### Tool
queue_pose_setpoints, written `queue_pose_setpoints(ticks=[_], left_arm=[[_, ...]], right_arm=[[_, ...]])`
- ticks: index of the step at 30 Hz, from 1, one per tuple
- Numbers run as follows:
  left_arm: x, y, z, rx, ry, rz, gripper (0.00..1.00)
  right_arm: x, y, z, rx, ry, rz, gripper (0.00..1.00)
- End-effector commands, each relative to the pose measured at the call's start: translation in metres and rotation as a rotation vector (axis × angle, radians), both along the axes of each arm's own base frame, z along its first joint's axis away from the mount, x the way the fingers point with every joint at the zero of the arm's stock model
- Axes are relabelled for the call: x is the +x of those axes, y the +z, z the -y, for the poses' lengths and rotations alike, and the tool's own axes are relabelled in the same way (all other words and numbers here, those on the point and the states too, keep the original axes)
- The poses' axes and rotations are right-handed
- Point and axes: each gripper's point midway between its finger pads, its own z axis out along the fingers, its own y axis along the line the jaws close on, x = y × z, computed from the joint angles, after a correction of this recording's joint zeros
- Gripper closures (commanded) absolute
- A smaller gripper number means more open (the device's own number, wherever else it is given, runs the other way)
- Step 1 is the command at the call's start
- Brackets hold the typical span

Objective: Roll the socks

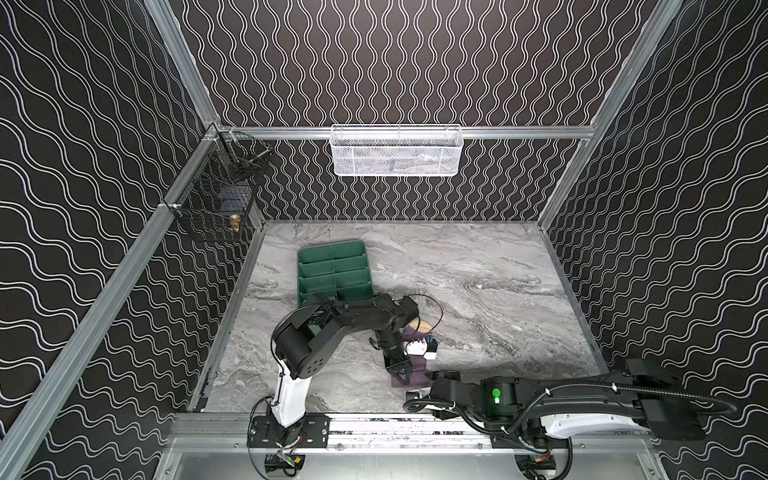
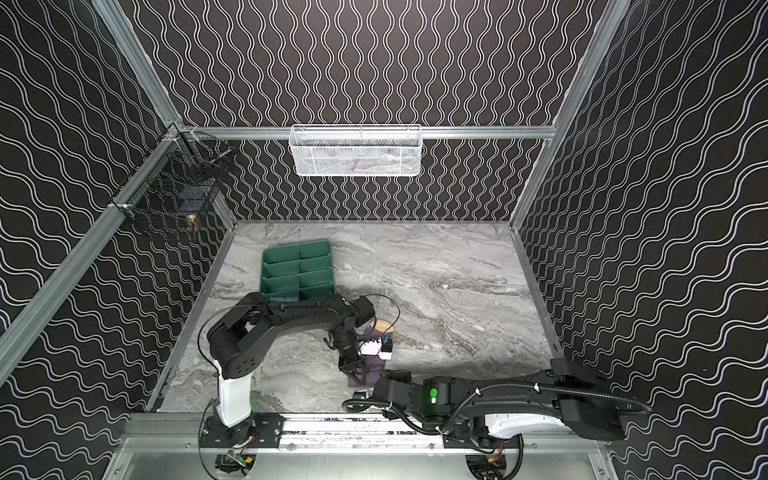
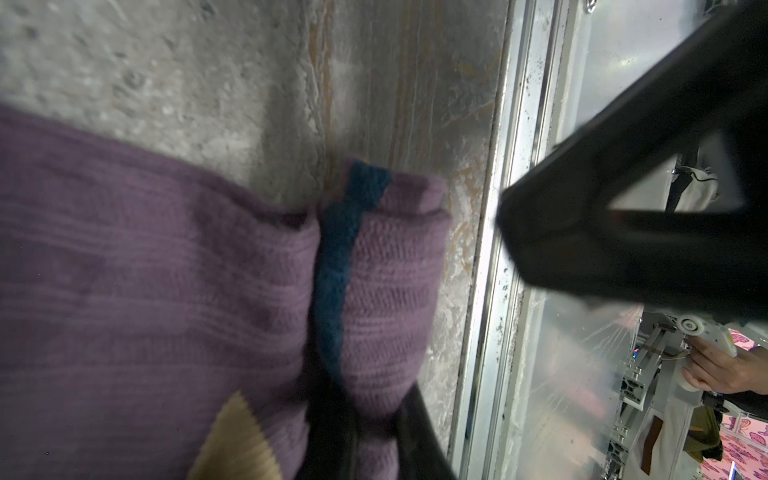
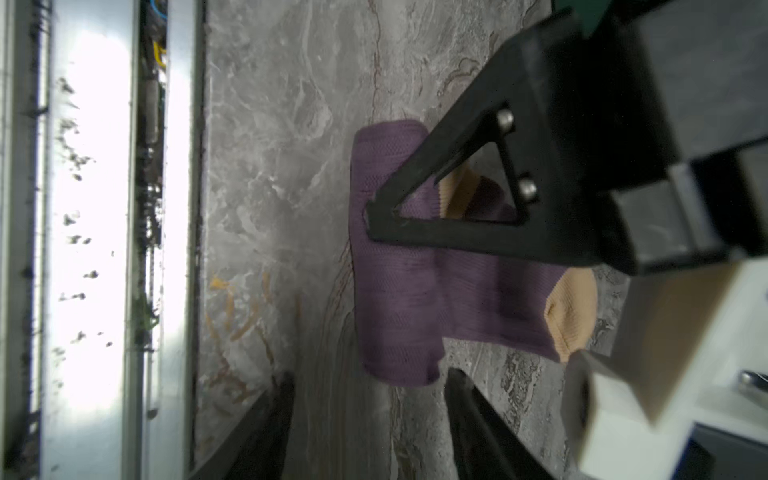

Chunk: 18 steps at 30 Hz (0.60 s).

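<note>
Left gripper pinched shut on rolled end of purple sock. Right gripper just beside sock, jaws apart, holding nothing.

The sock is purple with tan toe and navy stripe; green tray; grey-marbled table.

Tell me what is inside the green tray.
The far compartments of the green tray look empty. In a near compartment a bit of something blue shows. The left arm covers the rest of the near row, so what lies there cannot be seen.
</note>
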Motion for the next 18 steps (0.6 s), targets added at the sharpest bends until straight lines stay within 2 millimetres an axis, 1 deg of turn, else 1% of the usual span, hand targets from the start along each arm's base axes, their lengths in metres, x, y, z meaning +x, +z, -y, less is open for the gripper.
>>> queue_pose_setpoints(ticks=[1, 4, 9, 13, 18], left_arm=[[0.032, -0.032, -0.026, 0.156, -0.044, 0.206, 1.00], [0.032, -0.032, -0.026, 0.157, -0.041, 0.202, 1.00], [0.032, -0.032, -0.026, 0.154, -0.043, 0.201, 1.00], [0.032, -0.032, -0.025, 0.152, -0.042, 0.199, 1.00], [0.034, -0.030, -0.023, 0.141, -0.039, 0.209, 1.00]], right_arm=[[0.005, 0.015, -0.029, 0.128, 0.031, 0.051, 0.38], [0.010, 0.010, -0.039, 0.134, 0.044, 0.083, 0.37], [0.013, -0.011, -0.043, 0.078, 0.057, 0.058, 0.39], [0.019, -0.027, -0.038, 0.036, 0.039, 0.027, 0.44], [0.020, -0.044, -0.027, -0.044, 0.026, -0.017, 0.55]])
